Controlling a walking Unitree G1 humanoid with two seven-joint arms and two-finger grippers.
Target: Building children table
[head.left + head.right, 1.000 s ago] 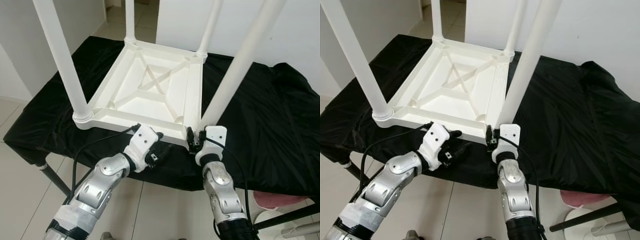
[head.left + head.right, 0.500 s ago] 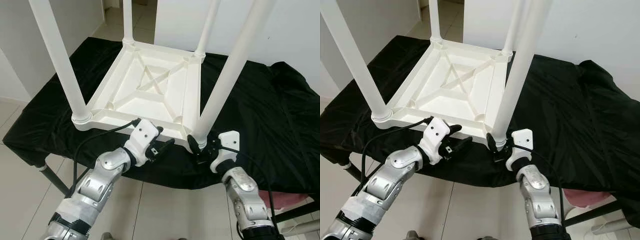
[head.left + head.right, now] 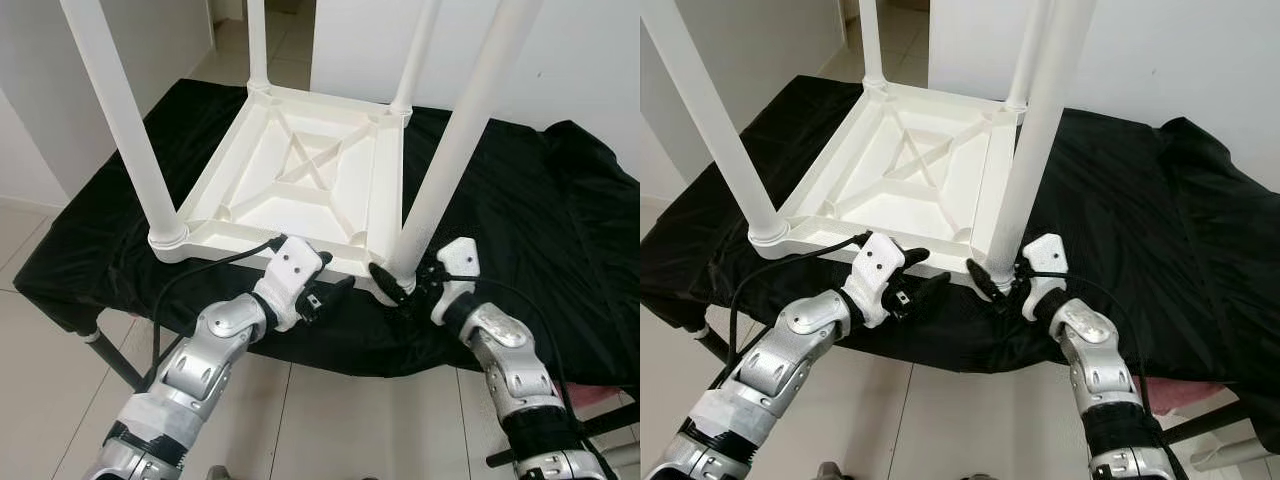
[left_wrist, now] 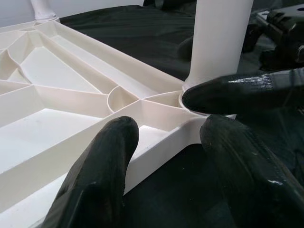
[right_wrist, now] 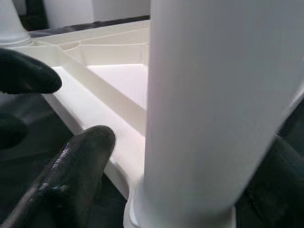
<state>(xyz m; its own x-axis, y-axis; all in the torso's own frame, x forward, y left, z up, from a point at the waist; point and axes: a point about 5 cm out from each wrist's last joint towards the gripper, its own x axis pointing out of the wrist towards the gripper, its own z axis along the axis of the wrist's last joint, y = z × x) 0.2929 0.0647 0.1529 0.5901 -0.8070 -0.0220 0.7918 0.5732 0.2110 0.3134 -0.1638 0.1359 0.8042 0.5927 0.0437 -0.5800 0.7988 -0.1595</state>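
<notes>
A white children's table [image 3: 300,190] lies upside down on a black cloth, its legs pointing up. My left gripper [image 3: 335,285] is at the near rim, close to the near right corner. It is open, and the rim runs between its fingers [image 4: 102,175]. My right gripper [image 3: 405,285] reaches in from the right at the base of the near right leg [image 3: 450,150]. It is open, with the leg standing between its fingers [image 5: 71,180]. One finger sits apart from the leg; the other is close beside it. One right finger [image 4: 237,92] lies against the leg's socket in the left wrist view.
The black cloth [image 3: 520,230] covers a folding work table whose metal leg [image 3: 110,355] slants down at the left. Tiled floor [image 3: 330,420] lies below the near edge. White walls stand behind and at the left. Something pink [image 3: 1180,395] sits low at the right.
My right gripper has swung from the front of the near right leg round to its right side, fingers now either side of the base. My left gripper edged right along the rim.
</notes>
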